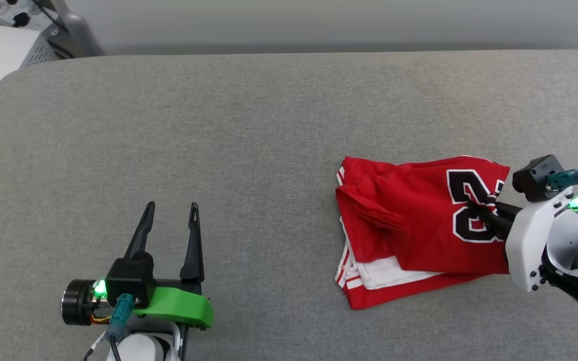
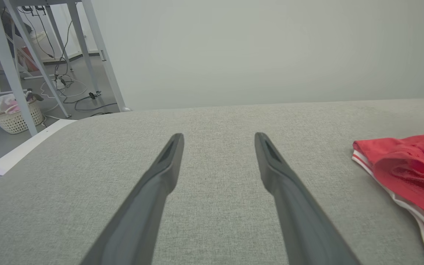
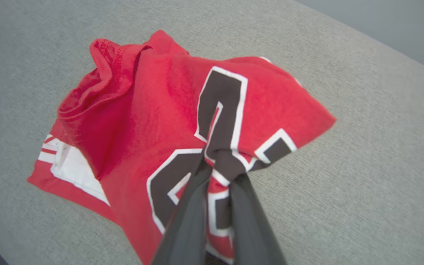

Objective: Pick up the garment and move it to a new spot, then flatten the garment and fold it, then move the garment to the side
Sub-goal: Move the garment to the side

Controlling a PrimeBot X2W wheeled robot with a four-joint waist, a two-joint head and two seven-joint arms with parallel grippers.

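Left gripper (image 1: 172, 204) is hovering over the table's (image 1: 269, 125) near left part. Its fingers are standing well apart, gripping nothing and pointing toward the table's far edge.

Shirt (image 1: 409, 220) is lying on the table's right half, nearer the near edge than the far one. It is sitting in a loose, uneven fold of several layers. The top layer is showing red with a black, white-outlined numeral facing up. A white sleeve and red-white striped trim are peeking out from under that layer on its left and near sides.

Right gripper (image 1: 471, 201) is reaching in from the table's right edge. Its fingers are pinching together on the numeral, and the cloth is bunching into a ridge at the pinch.
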